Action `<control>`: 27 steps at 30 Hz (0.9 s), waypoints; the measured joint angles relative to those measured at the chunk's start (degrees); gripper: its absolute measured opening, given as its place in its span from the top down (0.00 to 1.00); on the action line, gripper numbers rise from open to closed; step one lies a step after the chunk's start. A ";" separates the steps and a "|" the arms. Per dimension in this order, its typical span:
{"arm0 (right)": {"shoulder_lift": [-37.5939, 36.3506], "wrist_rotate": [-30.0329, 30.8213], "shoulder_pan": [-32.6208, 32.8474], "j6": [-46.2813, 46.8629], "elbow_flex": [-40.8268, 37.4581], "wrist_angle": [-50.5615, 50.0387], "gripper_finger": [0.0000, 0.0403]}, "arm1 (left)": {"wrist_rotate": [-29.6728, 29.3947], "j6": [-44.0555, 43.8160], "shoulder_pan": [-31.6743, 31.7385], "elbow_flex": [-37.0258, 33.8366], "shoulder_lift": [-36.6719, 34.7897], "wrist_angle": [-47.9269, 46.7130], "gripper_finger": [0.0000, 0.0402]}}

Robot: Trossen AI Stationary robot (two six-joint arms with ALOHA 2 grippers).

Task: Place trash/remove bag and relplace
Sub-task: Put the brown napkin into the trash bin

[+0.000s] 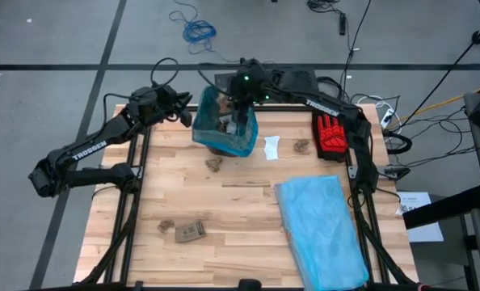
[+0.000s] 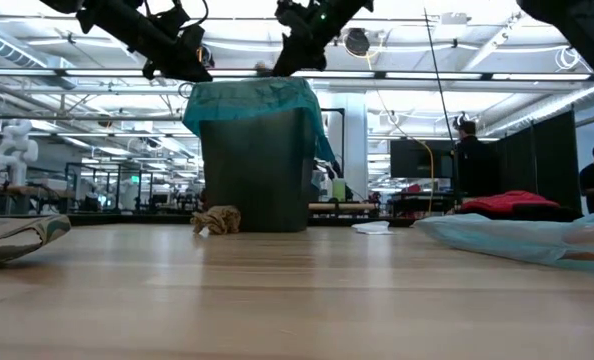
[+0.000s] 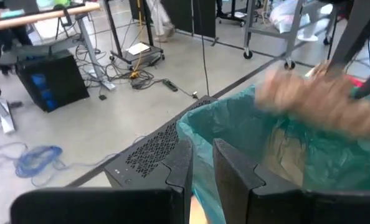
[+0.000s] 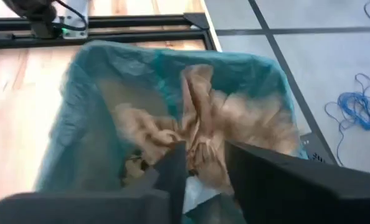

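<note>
At the far edge of a pale wood table [image 1: 248, 218], a dark bin [image 2: 257, 175] lined with a teal-green bag [image 1: 224, 125] stands between two dark robot arms. The right gripper [image 1: 242, 103] hangs directly above the bin's mouth, its fingers parted with a crumpled brown paper wad [image 4: 200, 140] showing in the gap between them over the opening; whether the fingers touch the paper cannot be told. More brown wads lie inside the bag, which is folded over the bin's rim.

The left gripper [image 1: 190, 115] sits at the bin's left rim, its fingers close together at the bag's edge [image 3: 200, 140]; whether they pinch the plastic cannot be told.

On the table, one brown wad [image 1: 214, 164] lies just in front of the bin, a white scrap [image 1: 271, 147] rests to its right, and another brown wad [image 1: 302, 146] sits beside that. A red glove [image 1: 331, 136] lies near the right arm's base. A paler sky-blue bag [image 1: 321, 230] is spread flat across the near right part of the table. Near the left front, a tan card [image 1: 190, 232] and a small wad [image 1: 165, 226] rest side by side.

In the room beyond the table, two people stand at the right.
</note>
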 joint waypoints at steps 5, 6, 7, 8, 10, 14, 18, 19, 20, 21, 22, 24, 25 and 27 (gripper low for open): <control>-1.90 0.25 1.00 -2.30 0.05 -0.05 0.53 | 4.53 7.38 -2.04 0.00 -0.90 1.00 0.85; -2.60 0.53 1.02 -2.37 0.05 -0.12 0.49 | 6.96 9.19 -3.03 0.00 -1.72 0.74 0.85; -3.26 0.84 1.02 -2.41 0.05 -0.36 0.47 | 8.92 10.87 -4.22 0.00 -2.51 0.63 0.85; -3.90 1.36 1.01 -2.57 0.05 -0.57 0.44 | 10.31 12.32 -5.71 0.00 -3.12 0.65 0.85; -5.14 1.62 0.98 -2.82 0.05 -1.63 0.41 | 12.33 14.12 -9.27 0.00 -3.89 -0.05 0.85; -7.62 1.67 0.82 -2.84 0.05 -4.31 0.38 | 12.55 16.32 -16.95 0.00 -4.47 -5.09 0.85; -10.01 1.68 0.82 -4.47 0.07 -9.91 0.38 | 10.02 16.21 -23.88 0.00 -3.37 -11.86 0.85; -10.42 1.68 0.82 -4.74 0.07 -11.49 0.38 | 8.33 15.30 -25.30 0.00 -2.86 -13.54 0.85; -10.91 1.68 0.82 -4.76 0.07 -13.08 0.38 | 6.49 14.07 -26.72 0.00 -2.26 -14.93 0.85; -11.35 1.68 0.82 -4.74 0.07 -14.57 0.38 | 5.00 12.83 -27.89 0.00 -1.63 -16.53 0.85; -11.81 1.68 0.82 -4.54 0.07 -15.93 0.38 | 3.33 11.51 -28.84 0.00 -1.01 -17.93 0.85; -12.73 1.68 0.82 -3.81 0.07 -18.67 0.38 | 0.96 7.98 -30.46 0.00 0.53 -20.33 0.85; -13.04 1.68 0.82 -3.34 0.06 -20.06 0.38 | 0.48 5.98 -31.11 -0.03 1.58 -21.38 0.85; -13.62 1.68 0.96 -1.47 0.07 -22.50 0.38 | -0.18 2.29 -32.11 -0.49 4.03 -23.00 0.85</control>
